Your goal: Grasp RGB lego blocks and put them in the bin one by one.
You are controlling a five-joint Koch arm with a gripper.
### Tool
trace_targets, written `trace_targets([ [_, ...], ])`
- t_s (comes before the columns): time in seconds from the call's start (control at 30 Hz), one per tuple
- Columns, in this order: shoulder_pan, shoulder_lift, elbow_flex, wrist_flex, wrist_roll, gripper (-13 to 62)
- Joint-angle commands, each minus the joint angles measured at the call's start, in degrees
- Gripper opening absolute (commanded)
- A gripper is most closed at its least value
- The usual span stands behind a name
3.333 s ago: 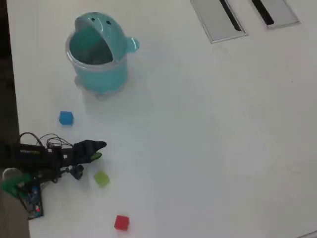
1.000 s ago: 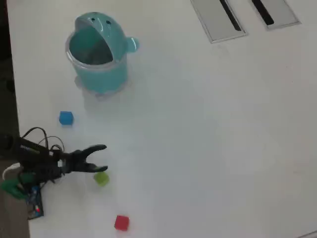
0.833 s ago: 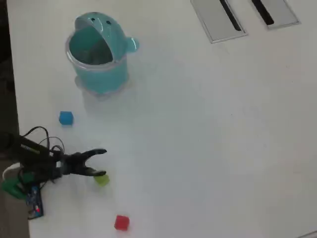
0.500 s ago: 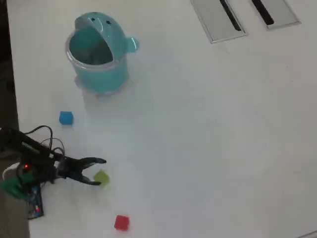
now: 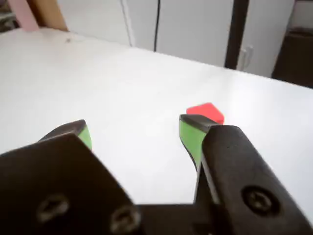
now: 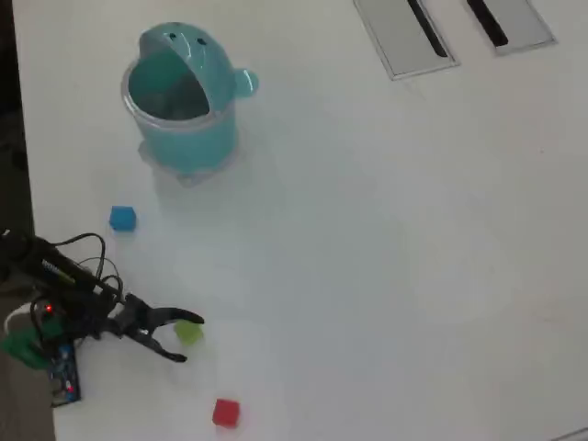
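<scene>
White tabletop (image 6: pixel 386 276) fills both views. Nearest in the wrist view, the gripper (image 5: pixel 134 134) is partly open with nothing held, and only the red block (image 5: pixel 207 111) is seen past its right finger. From overhead, the gripper (image 6: pixel 186 337) sits at lower left with the yellow-green block (image 6: pixel 189 332) between its fingers, ungrasped. Farther up, the blue block (image 6: pixel 122 218), the bin (image 6: pixel 184 138) and two grey panels (image 6: pixel 404 37) are shown.

Teal bin (image 6: pixel 184 129), red block (image 6: pixel 226 412), blue block (image 6: pixel 122 218), yellow-green block (image 6: pixel 189 332)
</scene>
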Motion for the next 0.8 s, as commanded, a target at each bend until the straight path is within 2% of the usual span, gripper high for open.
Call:
trace_targets([
  [0.0,1.14,2.72,-5.8,2.11,-2.72,33.4],
  [0.17,5.89,-0.7,-14.68,10.2,-8.17,33.2],
  [0.43,12.13,-13.8,-27.42,21.8,-13.89,33.1],
  [0.5,13.27,-19.34,-33.84,26.19,-21.88,33.2],
  [0.77,19.6,-32.61,-46.76,31.82,-22.32,35.5],
])
